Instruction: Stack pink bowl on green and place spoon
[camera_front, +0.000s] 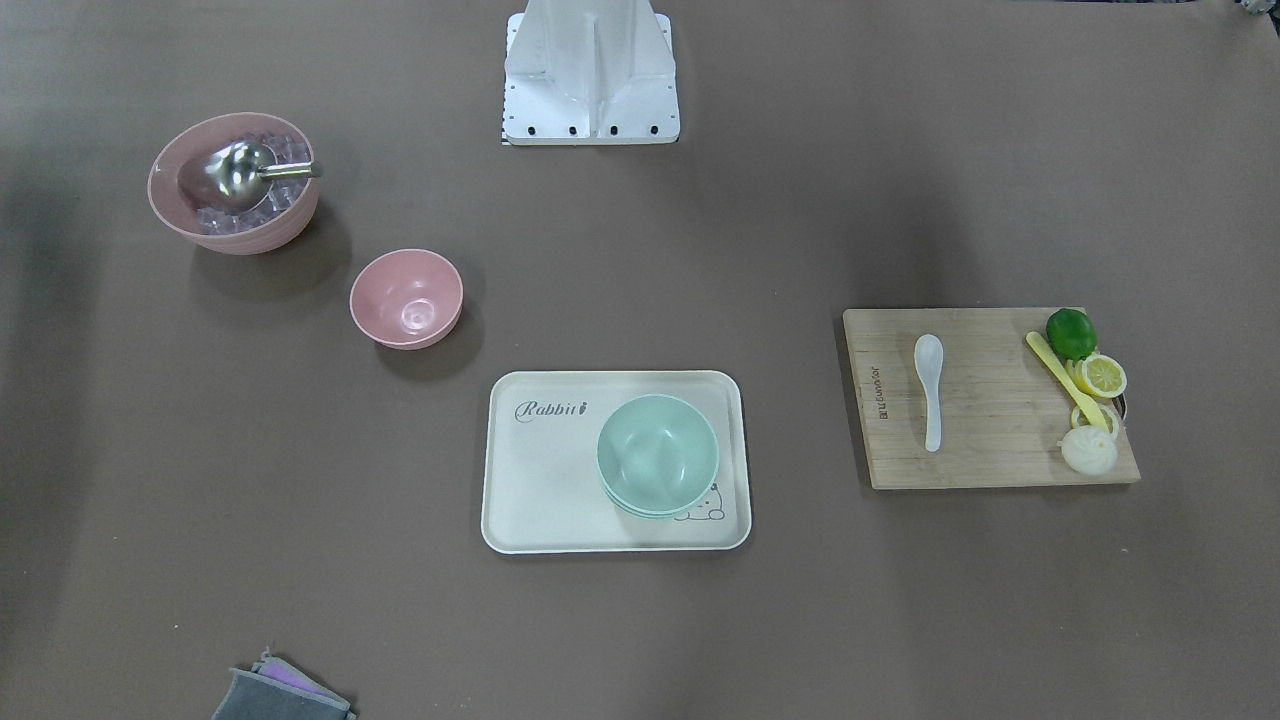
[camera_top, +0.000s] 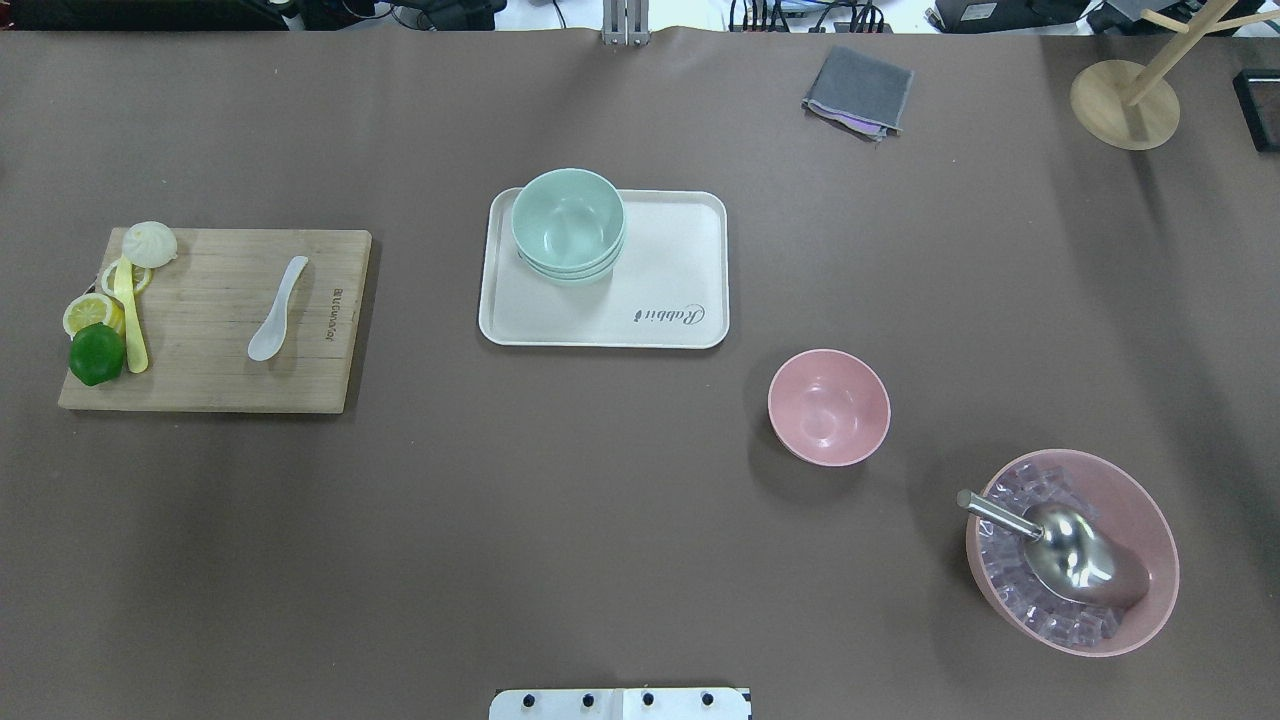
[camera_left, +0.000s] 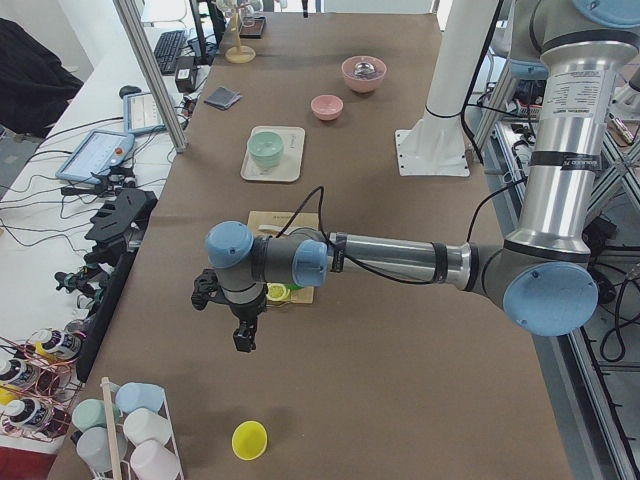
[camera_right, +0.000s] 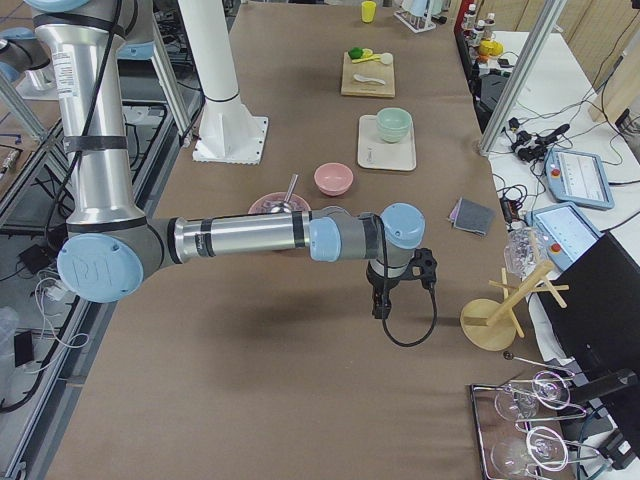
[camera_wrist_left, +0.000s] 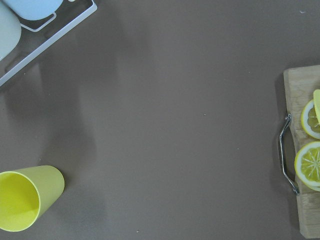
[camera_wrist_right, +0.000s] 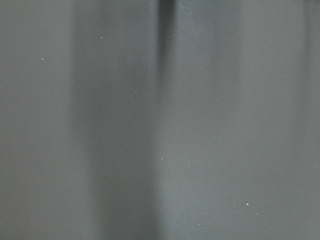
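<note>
Robotics lab. Industrial arm (camera_left: 390, 260) beside white pedestal (camera_left: 432, 150), brown-covered surface (camera_top: 560, 520), aluminium frame post (camera_left: 150, 75), teach pendant (camera_left: 100, 155), loose cables (camera_left: 50, 205), keyboard (camera_left: 172, 45) on side bench.

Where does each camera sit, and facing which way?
Front-facing: across the table, steeply down; base at top.
Overhead: behind robot, down; base at bottom.
Exterior left: table's end; left arm near.
Exterior right: opposite end; right arm near.
Left wrist: down on yellow cup; no arm.
Right wrist: blurred grey surface.
Front-facing and overhead share green bowl.
</note>
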